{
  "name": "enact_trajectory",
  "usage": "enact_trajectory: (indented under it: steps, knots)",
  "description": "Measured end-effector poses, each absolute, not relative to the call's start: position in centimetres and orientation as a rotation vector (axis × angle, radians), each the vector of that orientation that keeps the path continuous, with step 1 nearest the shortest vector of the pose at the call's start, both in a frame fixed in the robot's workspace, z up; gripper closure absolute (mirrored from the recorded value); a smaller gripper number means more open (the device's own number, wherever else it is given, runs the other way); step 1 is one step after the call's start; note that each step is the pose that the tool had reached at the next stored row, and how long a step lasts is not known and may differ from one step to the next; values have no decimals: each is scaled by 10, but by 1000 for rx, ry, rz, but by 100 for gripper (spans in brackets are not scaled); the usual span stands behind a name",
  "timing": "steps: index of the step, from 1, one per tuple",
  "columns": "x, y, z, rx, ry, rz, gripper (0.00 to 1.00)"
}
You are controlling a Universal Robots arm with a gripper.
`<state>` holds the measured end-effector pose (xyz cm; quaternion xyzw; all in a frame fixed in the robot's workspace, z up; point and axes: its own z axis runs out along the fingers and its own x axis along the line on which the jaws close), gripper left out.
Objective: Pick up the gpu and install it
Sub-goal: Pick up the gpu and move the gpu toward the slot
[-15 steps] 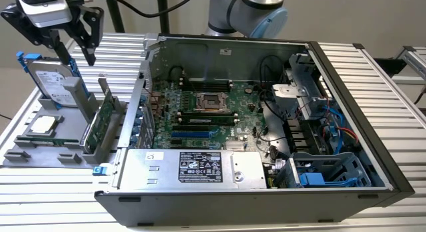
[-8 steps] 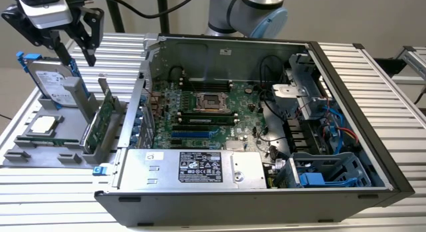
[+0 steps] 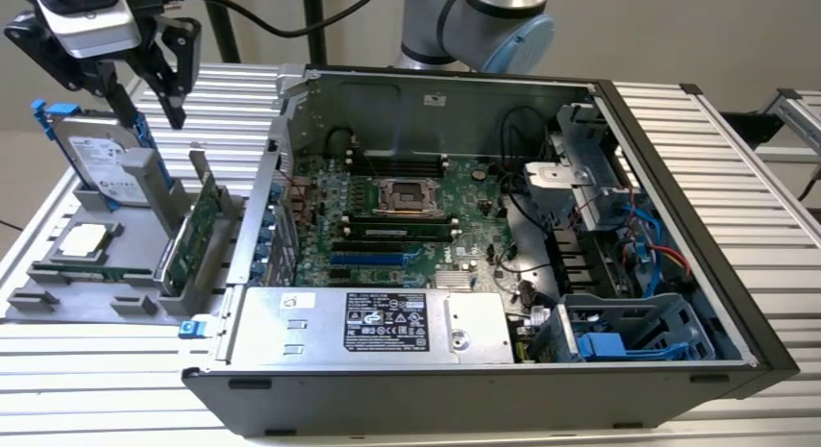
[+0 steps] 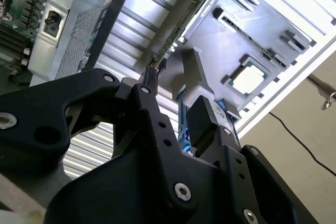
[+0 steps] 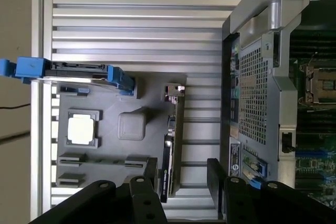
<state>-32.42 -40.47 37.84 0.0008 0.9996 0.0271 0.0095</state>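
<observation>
1. gpu (image 3: pixel 184 237) stands on edge in a slot of the grey holder tray (image 3: pixel 52 298). I see the tray on the slatted table (image 3: pixel 718 159) at the exterior view's left, just beside the open computer case (image 3: pixel 667 370).
2. From my screen, the card sits outside the case, apart from the motherboard (image 3: pixel 398 216) on the case floor.
3. I see the gripper (image 3: pixel 154 125) hanging above the tray with its two black fingers spread apart. It grips nothing and is clear of the card.
4. In the first wrist view I get the gpu (image 5: pixel 170 150) edge-on, lined up with the gap between the fingers (image 5: pixel 149 174).
5. On the same tray, a hard drive with blue rails (image 3: pixel 110 159) stands upright near the card.
6. A processor chip (image 3: pixel 84 240) lies flat in the tray's square recess, on the far side of the card from the case.
</observation>
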Motion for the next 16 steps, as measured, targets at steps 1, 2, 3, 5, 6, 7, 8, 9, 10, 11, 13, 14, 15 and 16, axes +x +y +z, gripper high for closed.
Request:
enact_trajectory:
  steps: [1, 2, 3, 5, 6, 7, 8, 9, 10, 11, 13, 14, 15, 16]
  knots:
    - [-324, -405, 378, 2, 3122, 85, 0]
    - [-324, -405, 378, 2, 3121, 85, 0]
    - [-324, -405, 378, 2, 3121, 85, 0]
    - [-324, -405, 377, 2, 3122, 84, 0]
    - [-324, -405, 377, 2, 3121, 85, 0]
    - [-324, -405, 376, 2, 3121, 85, 0]
    - [-324, -405, 376, 2, 3121, 85, 0]
    - [-324, -405, 376, 2, 3121, 85, 0]
    - [-324, -405, 376, 2, 3122, 84, 0]
    - [-324, -405, 375, 2, 3122, 84, 0]
    - [-324, -405, 375, 2, 3122, 85, 0]
    - [-324, -405, 374, 2, 3121, 85, 0]
    - [-324, -405, 374, 2, 3121, 85, 0]
    - [-324, -405, 374, 2, 3121, 85, 0]
